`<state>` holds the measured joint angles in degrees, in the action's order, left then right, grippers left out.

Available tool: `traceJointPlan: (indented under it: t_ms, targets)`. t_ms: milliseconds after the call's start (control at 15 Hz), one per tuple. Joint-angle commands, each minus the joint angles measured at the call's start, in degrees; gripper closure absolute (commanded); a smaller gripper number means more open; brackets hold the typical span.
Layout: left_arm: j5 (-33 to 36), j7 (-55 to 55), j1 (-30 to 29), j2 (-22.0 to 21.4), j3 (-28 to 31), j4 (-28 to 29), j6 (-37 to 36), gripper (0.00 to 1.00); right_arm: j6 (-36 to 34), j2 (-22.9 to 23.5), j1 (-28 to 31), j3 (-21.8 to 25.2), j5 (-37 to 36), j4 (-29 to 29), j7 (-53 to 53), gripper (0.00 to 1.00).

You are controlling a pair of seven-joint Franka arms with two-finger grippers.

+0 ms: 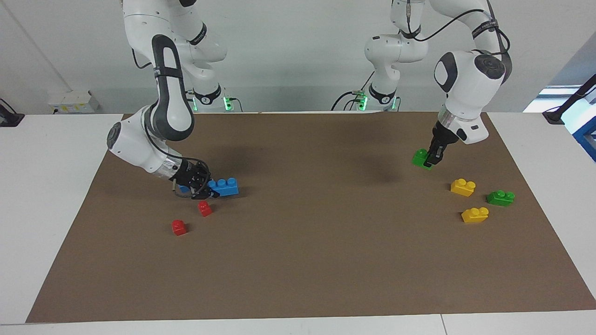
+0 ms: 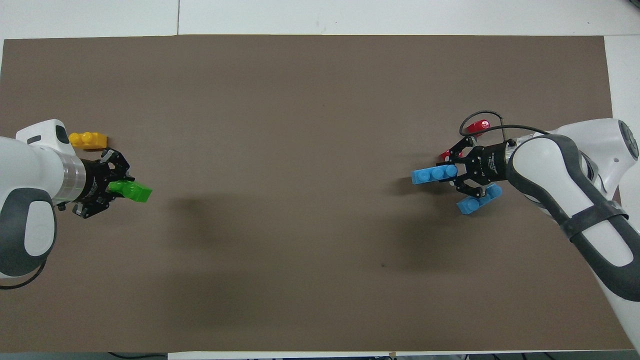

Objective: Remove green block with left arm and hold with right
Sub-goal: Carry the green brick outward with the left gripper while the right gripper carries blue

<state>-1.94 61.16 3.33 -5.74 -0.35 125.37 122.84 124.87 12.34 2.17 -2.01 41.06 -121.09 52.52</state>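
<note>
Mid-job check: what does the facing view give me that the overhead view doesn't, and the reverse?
Only the facing view shows the darker green brick, the second yellow brick, a second red brick, and both arms' bases.

Only the overhead view shows the second blue brick fully, lying beside the right gripper.

Both show the left gripper shut on the green block, and the right gripper shut on the blue brick, a yellow brick and the brown mat.
</note>
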Motion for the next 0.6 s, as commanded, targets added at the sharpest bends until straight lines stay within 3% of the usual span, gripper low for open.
traceJointPlan:
  t_ms: [0, 535]
  targets:
    - [-1.05, -2.8, -1.92, 2.13, -0.35, 2.15, 5.73, 1.0, 0.28, -0.92, 1.08, -0.63, -1.07, -1.17, -1.55, 1.0]
    - [-1.05, -8.34, -4.04, 9.34, -0.35, 2.33, 14.87, 1.0, 2.39, 0.84, 1.17, -0.72, -0.2, -1.7, -3.65, 1.0]
